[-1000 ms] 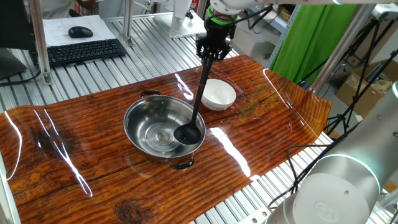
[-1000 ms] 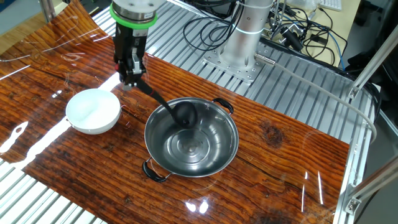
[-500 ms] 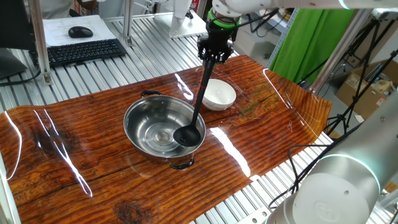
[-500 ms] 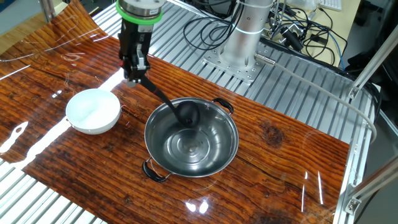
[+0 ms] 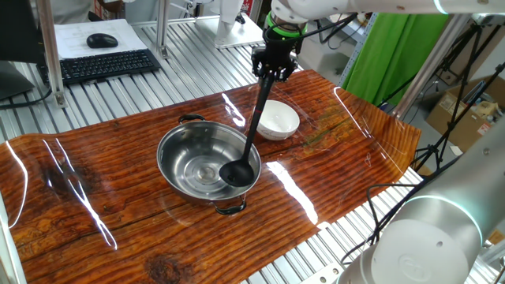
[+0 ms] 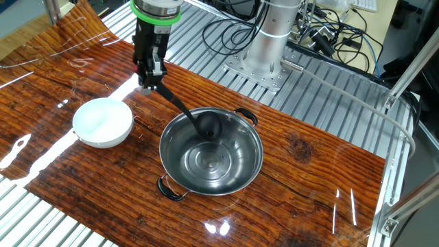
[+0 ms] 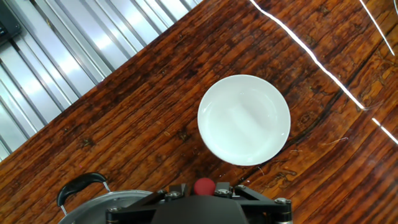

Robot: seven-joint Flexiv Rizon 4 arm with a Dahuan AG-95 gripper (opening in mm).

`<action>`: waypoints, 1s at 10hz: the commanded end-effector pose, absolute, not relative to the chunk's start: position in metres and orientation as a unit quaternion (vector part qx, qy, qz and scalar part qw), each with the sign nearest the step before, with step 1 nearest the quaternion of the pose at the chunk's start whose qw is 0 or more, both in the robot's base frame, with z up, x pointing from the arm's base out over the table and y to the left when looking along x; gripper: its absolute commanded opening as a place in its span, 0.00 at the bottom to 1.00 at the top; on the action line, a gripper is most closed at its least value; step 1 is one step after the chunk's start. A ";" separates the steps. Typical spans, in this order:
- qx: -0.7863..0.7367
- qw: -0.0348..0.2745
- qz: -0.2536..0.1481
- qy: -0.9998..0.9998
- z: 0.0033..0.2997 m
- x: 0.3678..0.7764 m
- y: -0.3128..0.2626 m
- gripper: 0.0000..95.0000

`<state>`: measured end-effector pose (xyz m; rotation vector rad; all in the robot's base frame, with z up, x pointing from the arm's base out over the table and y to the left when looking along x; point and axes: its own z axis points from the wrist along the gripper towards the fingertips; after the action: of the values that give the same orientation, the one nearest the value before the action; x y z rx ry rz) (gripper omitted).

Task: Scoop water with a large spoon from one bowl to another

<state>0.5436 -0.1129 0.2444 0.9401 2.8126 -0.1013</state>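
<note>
My gripper (image 5: 272, 69) is shut on the top of the black ladle's (image 5: 254, 126) long handle, high above the table. It also shows in the other fixed view (image 6: 150, 77). The ladle slants down, and its round cup (image 6: 208, 124) hangs inside the large steel bowl (image 5: 178, 154) near the rim on the gripper's side. The steel bowl (image 6: 240, 165) has two dark loop handles. The small white bowl (image 5: 282, 118) stands beside it on the wooden tabletop and shows from above in the hand view (image 7: 244, 119). The gripper's fingers show there.
The wooden tabletop (image 5: 95, 197) lies on a slatted metal bench. A keyboard (image 5: 102, 65) and a mouse (image 5: 102, 40) sit at the back left. The arm's base (image 6: 264, 41) and cables stand behind the table. A green screen (image 5: 394, 47) is at the right.
The gripper has shifted slightly to the side, with the ladle's cup still inside the steel bowl.
</note>
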 end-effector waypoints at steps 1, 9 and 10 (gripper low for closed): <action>0.316 0.088 -0.034 0.944 0.245 0.541 -0.113 0.20; 0.313 0.082 -0.031 0.946 0.245 0.540 -0.113 0.40; 0.311 0.081 -0.028 0.947 0.244 0.541 -0.114 0.40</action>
<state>0.5400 -0.1143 0.2444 0.9319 2.8279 -0.0867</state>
